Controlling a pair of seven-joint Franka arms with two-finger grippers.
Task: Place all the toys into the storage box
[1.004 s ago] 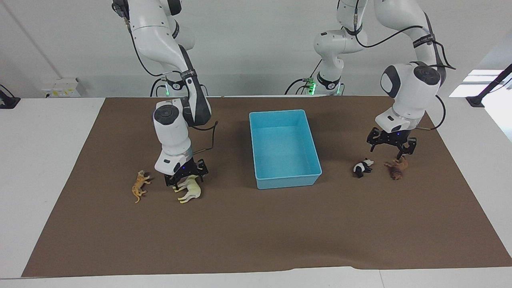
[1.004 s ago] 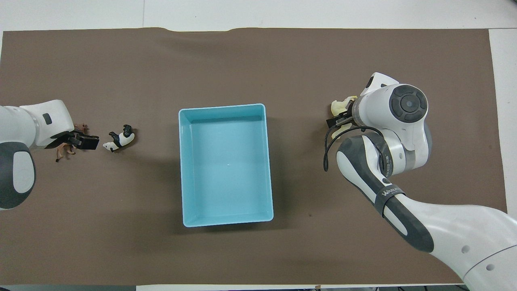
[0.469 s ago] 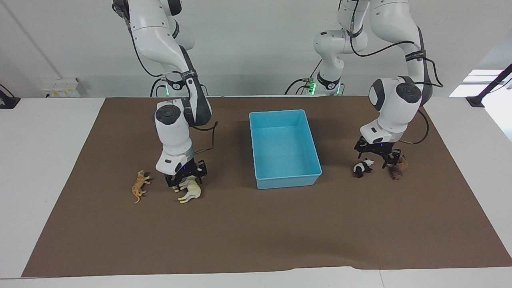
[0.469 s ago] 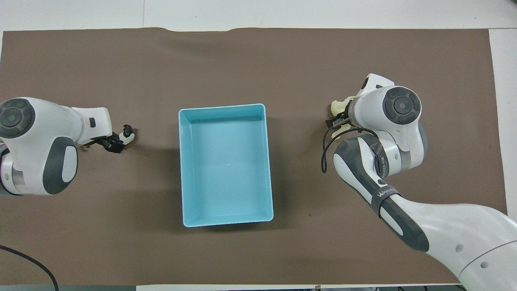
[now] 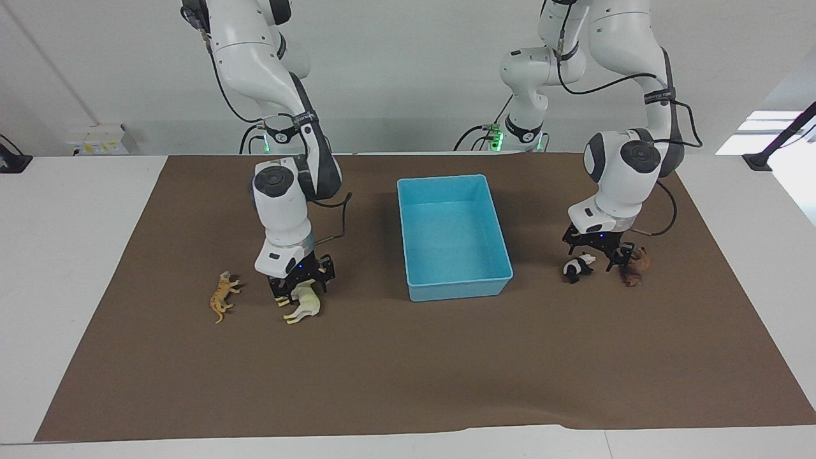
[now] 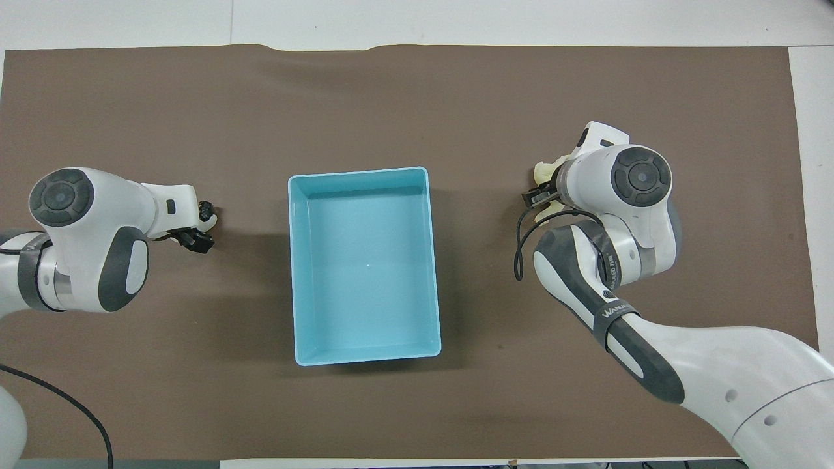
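The light blue storage box stands empty mid-table and shows in the overhead view. The cream-white horse lies on its side toward the right arm's end, with the orange tiger beside it. My right gripper is open and low over the horse's back. In the overhead view only the horse's end shows; the arm hides the tiger. The panda and the brown animal lie toward the left arm's end. My left gripper is open just above the panda.
A brown mat covers the table, with white table margins at both ends. The box stands between the two pairs of toys.
My left gripper has moved from over the brown animal to over the panda and come lower. My right gripper has shifted slightly over the cream horse. No toy has moved.
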